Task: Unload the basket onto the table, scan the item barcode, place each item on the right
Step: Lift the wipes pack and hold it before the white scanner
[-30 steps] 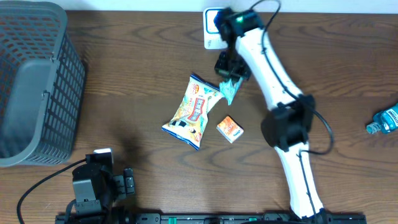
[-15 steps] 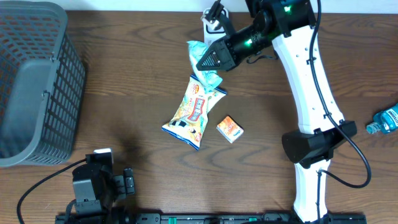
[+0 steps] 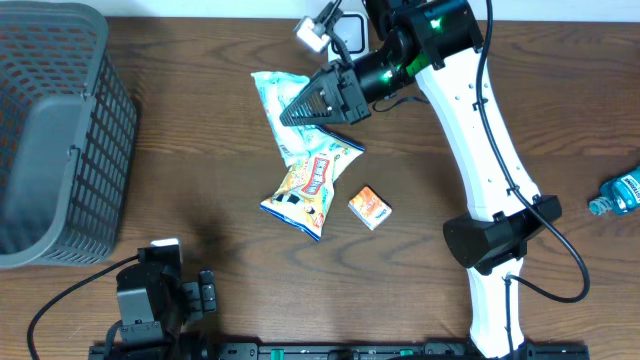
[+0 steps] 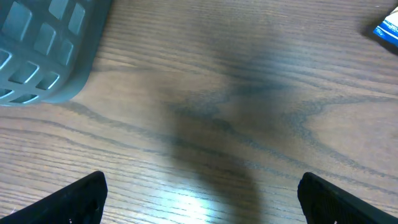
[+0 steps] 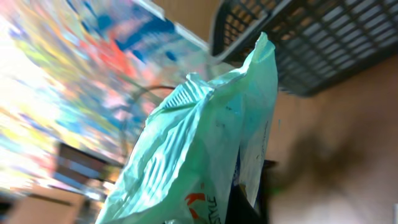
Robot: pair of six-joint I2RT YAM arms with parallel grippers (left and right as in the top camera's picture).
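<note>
Table (image 3: 200,190) layout around the chip bag (image 3: 310,182).
A small packet (image 3: 369,207) lay just right of the chip bag; the pouch (image 3: 272,95) was just behind it and slightly left, the basket (image 3: 60,130) far to its left, the bottle (image 3: 622,190) far to its right.

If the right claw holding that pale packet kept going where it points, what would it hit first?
Past its packet, the right gripper aims over bare table; the grey basket looks first, though height is unclear.
</note>
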